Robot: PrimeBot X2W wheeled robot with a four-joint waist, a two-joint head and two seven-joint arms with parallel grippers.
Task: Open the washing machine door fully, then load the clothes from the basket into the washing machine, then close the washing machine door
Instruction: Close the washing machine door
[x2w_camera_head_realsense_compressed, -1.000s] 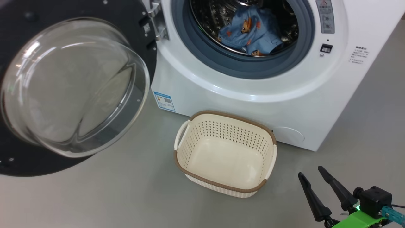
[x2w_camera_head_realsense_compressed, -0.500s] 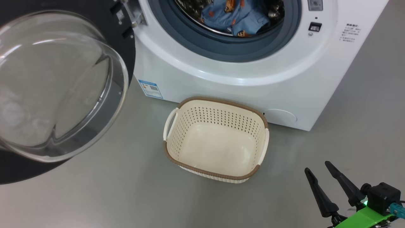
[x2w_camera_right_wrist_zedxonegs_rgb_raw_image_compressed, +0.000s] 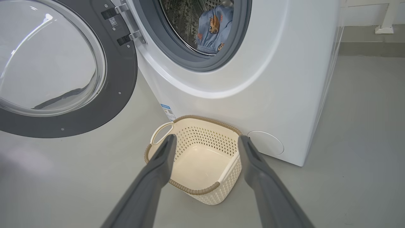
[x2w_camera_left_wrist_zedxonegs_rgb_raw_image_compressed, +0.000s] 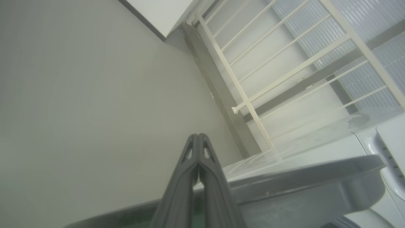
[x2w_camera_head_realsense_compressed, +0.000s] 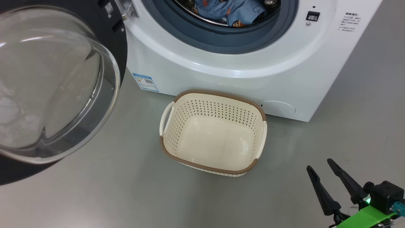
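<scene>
Washing machine [x2w_camera_head_realsense_compressed: 240, 79]: large white front-loader at the far side of the scene, standing on a grey floor [x2w_camera_head_realsense_compressed: 126, 196]; drum mouth ringed by a grey-blue gasket, uncovered

Washing machine door [x2w_camera_head_realsense_compressed: 57, 82]: round, black-rimmed, with a bulging clear glass bowl; swung wide open on its hinge to the left of the machine, inner face turned towards the near side

Basket [x2w_camera_head_realsense_compressed: 215, 109]: cream perforated plastic, brown rim trim, white side handles; upright on the floor just in front of the machine's lower panel, right of the door, its bottom bare

Clothes [x2w_camera_head_realsense_compressed: 231, 9]: light blue fabric with orange-brown bears, lying inside the steel drum behind the gasket

Right gripper [x2w_camera_head_realsense_compressed: 319, 164]: near right, well apart from the basket, fingers spread wide, holding nothing

Left gripper [x2w_camera_left_wrist_zedxonegs_rgb_raw_image_compressed: 198, 136]: fingers pressed together tip to tip, nothing between them

Label sticker [x2w_camera_head_realsense_compressed: 145, 82]: blue, at the machine's lower left corner
</scene>
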